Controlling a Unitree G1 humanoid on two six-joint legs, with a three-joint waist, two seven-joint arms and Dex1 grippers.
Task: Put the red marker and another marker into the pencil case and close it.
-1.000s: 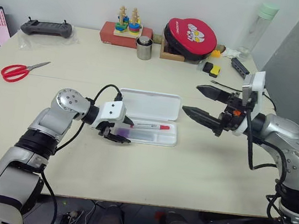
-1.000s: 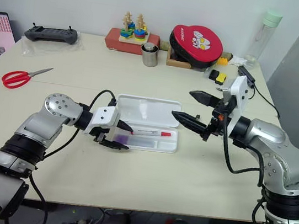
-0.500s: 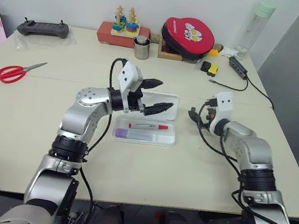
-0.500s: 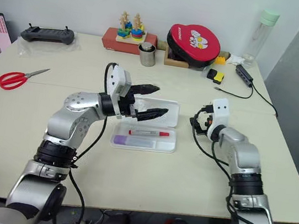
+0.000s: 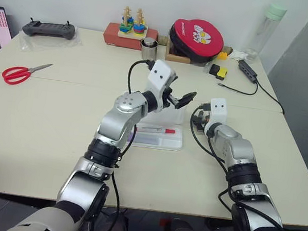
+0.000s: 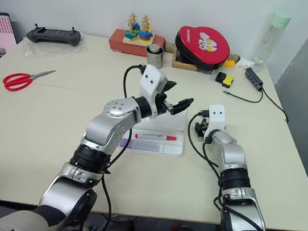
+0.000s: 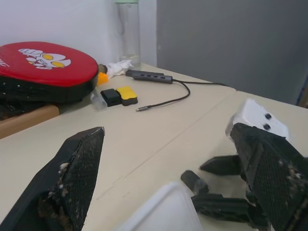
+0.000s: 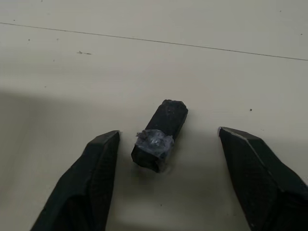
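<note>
Broadly, a cream table [image 5: 37, 128] carries everything, with clutter along its far edge: a red round case [image 5: 197, 36], a tall clear bottle [image 5: 263, 30], a black controller [image 5: 48, 30], a wooden stacking toy [image 5: 131, 25], a metal cup [image 5: 148, 50] and a black-and-yellow block [image 5: 218, 71] near a black cable [image 5: 244, 87]. Red scissors [image 5: 17, 73] lie well apart on the left.

At the centre the pencil case [image 5: 159, 138] lies open, its lid largely hidden behind the left arm. Inside it the red marker [image 5: 155, 130] lies lengthwise, and the lavender marker [image 6: 125, 143] lies beside it, nearer the robot, partly covered by the same arm.

Above the lid the left gripper [image 5: 180, 99] hangs with fingers spread wide, holding nothing. Just right of the case, the right gripper [image 5: 200, 117] sits low by the table, fingers moderately apart and empty; between them, in its wrist view, lies a small black stub [image 8: 160, 135].
</note>
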